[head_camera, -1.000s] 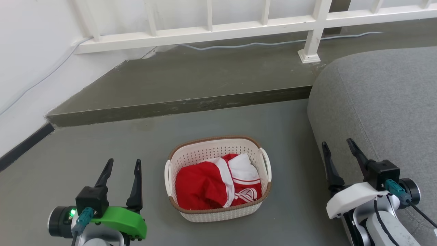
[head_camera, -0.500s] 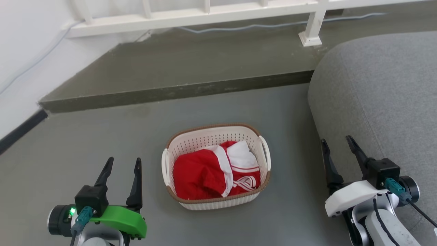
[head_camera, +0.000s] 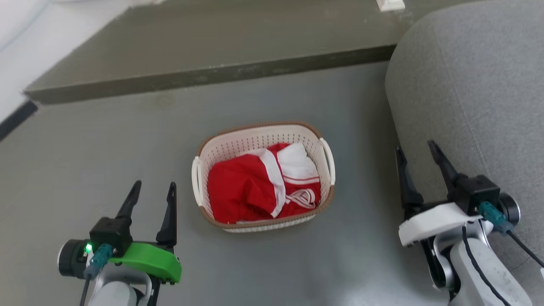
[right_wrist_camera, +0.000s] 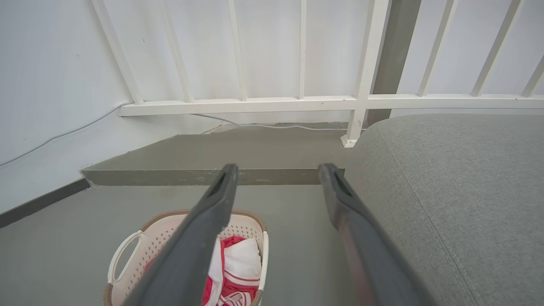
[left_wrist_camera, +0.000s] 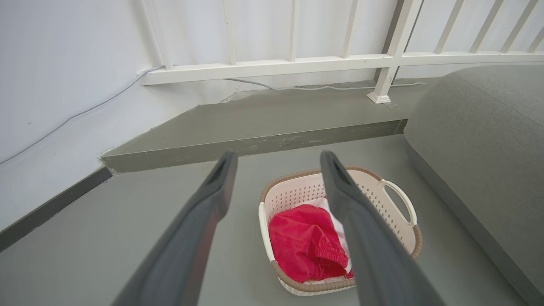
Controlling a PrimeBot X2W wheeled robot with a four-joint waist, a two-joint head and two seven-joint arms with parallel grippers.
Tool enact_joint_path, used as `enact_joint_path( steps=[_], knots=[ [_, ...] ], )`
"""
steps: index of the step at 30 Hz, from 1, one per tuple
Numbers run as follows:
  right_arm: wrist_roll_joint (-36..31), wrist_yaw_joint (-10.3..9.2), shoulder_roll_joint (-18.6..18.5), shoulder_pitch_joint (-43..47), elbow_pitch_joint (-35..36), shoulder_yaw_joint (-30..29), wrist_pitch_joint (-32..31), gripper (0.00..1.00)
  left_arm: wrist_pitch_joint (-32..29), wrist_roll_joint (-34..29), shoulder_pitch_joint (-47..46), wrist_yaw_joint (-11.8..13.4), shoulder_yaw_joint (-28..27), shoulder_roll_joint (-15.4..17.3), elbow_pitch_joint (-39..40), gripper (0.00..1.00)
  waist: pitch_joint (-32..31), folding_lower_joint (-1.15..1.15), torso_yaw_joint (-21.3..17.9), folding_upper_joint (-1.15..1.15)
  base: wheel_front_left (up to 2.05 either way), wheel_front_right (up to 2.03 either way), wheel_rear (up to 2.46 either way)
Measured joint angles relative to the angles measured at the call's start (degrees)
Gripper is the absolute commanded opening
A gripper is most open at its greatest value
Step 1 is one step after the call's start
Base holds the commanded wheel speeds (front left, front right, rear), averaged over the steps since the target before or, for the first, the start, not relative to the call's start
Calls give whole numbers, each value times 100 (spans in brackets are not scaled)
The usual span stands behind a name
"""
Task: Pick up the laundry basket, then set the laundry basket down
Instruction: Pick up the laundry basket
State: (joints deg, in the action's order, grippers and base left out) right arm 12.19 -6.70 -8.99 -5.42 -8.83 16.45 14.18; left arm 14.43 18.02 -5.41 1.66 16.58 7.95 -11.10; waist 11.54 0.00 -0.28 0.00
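Observation:
The laundry basket (head_camera: 238,146) sits on the grey floor in the middle of the head view, cream-white and perforated with a brown rim and a white handle on each side. Red-and-white clothing (head_camera: 259,185) lies inside it. My left gripper (head_camera: 154,190) is open, low and to the left of the basket, apart from it. My right gripper (head_camera: 417,152) is open to the right of the basket, beside the sofa. The left wrist view has the basket (left_wrist_camera: 397,221) partly behind its right finger. In the right wrist view the basket (right_wrist_camera: 140,250) lies at the lower left.
A grey sofa (head_camera: 467,85) fills the right side, close to my right gripper. A raised concrete step (head_camera: 204,46) runs behind the basket. A white railing (left_wrist_camera: 297,63) and a cable (left_wrist_camera: 297,87) stand on the step against the white wall.
The head camera has tilted down, so the railing has left the top of the view and the basket sits higher in it. Both grippers stay open and apart from the basket.

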Motion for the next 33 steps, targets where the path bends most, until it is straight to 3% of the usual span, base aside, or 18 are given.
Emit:
enact_joint_path(
  steps=[20, 33],
  knots=[
    [-222, -38, 326, -863, 425, 55, 41, 100, -287, 292, -1060, -283, -171, 65, -933, 100, 1491, 0, -411, 0, 0, 0, 0],
    [-298, -40, 477, -1327, 576, 257, 41, 100, -978, 635, -1894, -643, -193, 218, -1801, 100, 2467, 0, -655, 0, 0, 0, 0]
  ],
)
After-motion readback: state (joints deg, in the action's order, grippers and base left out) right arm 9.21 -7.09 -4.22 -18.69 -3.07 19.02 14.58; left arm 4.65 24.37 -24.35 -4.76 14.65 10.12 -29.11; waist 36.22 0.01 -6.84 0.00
